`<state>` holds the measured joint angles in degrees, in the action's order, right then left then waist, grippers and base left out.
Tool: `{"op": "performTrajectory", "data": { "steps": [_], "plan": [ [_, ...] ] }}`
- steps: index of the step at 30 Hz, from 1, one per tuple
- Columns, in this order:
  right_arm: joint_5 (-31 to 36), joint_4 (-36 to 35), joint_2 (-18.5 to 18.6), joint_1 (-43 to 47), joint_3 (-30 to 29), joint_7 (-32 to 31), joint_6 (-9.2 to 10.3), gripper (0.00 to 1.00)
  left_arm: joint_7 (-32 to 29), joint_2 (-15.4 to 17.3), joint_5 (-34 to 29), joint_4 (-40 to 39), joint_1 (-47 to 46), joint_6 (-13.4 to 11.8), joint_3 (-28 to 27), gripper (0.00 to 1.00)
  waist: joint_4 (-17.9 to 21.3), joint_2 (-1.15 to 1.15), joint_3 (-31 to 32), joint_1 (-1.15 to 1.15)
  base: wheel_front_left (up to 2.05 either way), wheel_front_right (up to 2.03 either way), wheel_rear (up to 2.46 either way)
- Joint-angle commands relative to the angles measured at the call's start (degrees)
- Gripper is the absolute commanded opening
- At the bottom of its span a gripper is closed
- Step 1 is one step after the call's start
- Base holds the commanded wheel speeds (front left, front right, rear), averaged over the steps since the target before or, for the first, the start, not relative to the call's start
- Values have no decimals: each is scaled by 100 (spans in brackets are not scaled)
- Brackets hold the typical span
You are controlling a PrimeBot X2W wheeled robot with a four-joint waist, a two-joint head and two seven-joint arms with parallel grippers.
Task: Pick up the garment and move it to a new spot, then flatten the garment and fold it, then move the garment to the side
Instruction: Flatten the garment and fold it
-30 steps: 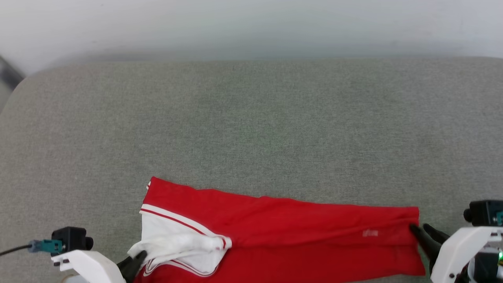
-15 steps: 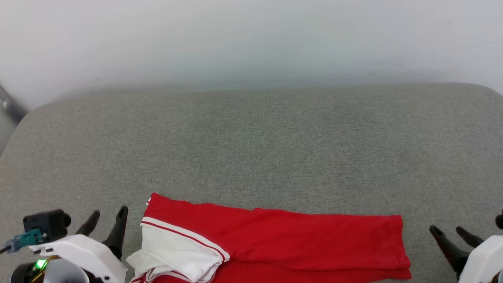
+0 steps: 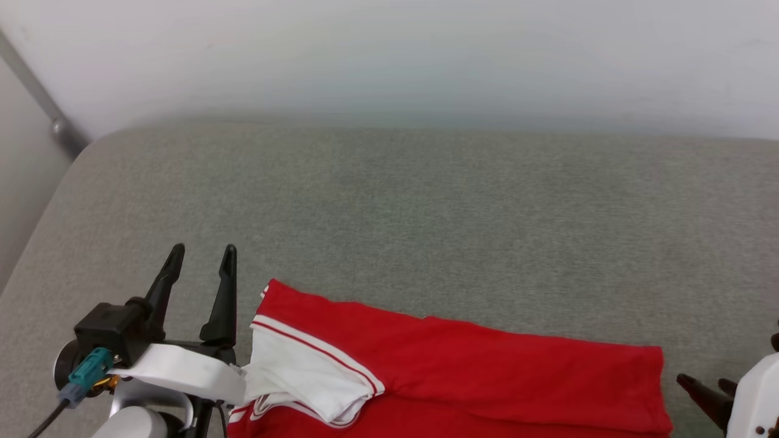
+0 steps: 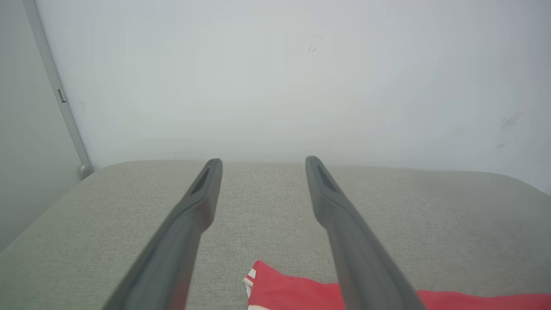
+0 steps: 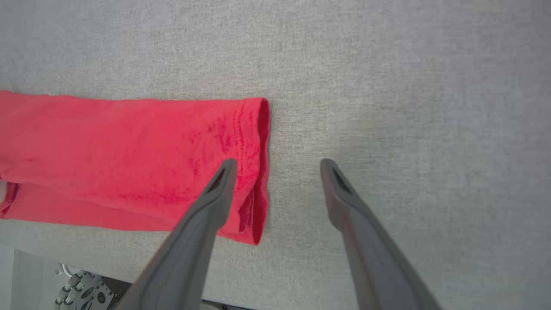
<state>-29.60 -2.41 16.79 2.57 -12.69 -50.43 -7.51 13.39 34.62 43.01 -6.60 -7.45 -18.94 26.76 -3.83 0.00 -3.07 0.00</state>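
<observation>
At the far left corner of the grey woven padded worktop [image 3: 426, 213], a thin grey metal pole [image 3: 36, 91] runs up along the white wall [image 3: 389, 55]. Near the worktop's left near corner, the left gripper [image 3: 203, 250] holds its two long dark fingers spread wide with nothing between them, pointing toward the wall; its wrist view shows the same gap [image 4: 263, 160] with bare worktop beyond. Just beside it to the right lies the red jersey-style T-shirt with white short sleeves [image 3: 487, 371], folded lengthwise into a long band along the near edge. Its white sleeve with red-and-white striped trim [image 3: 304, 377] sits bunched at the left end, and the stitched hem forms the right end, where two layers show [image 5: 129, 142]. By the right near corner, the right gripper [image 3: 703, 381] points at the hem with its fingers parted and empty. In its wrist view [image 5: 279, 162], one finger crosses in front of the hem edge while the other stands over bare worktop; whether it touches the cloth cannot be told.
</observation>
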Motion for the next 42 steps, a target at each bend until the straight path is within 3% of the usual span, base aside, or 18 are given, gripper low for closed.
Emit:
{"op": "performTrajectory", "data": {
  "steps": [1, 14, 15, 16, 18, 31, 36, 42],
  "plan": [
    [20, 101, -92, -96, -11, -68, 4, 100, 83, -87, -171, -14, -121, 18, 10, 100, -188, 0, -174, 0, 0, 0, 0],
    [-117, 1236, -426, -425, 446, -231, 3, 100, 187, -488, -860, -102, -205, 219, -67, 100, -512, 0, -621, 0, 0, 0, 0],
    [-137, 1306, -426, -424, 506, -246, 3, 87, 188, -490, -879, -99, -198, 221, -75, 100, -510, 0, -628, 0, 0, 0, 0],
    [-174, 1360, -436, -420, 552, -247, 3, 44, 188, -485, -913, -94, -201, 229, -90, 100, -505, 0, -628, 0, 0, 0, 0],
    [-219, 1429, -428, -436, 639, -218, 2, 0, 189, -483, -942, -70, -213, 232, -110, 100, -482, 0, -616, 0, 0, 0, 0],
    [-572, 1233, 134, -891, 724, 87, 4, 0, 130, -331, -967, -13, 80, 128, -202, 100, -40, 0, -230, 0, 0, 0, 0],
    [-480, 1236, 263, -1047, 227, 9, 4, 0, 46, -260, -1026, -122, 122, 22, -189, 100, 209, 0, -235, 0, 0, 0, 0],
    [-254, 1229, 456, -1038, -917, -251, 4, 0, 17, -243, -1082, -191, 91, -65, -175, 100, 462, 0, -329, 0, 0, 0, 0]
  ]
}}
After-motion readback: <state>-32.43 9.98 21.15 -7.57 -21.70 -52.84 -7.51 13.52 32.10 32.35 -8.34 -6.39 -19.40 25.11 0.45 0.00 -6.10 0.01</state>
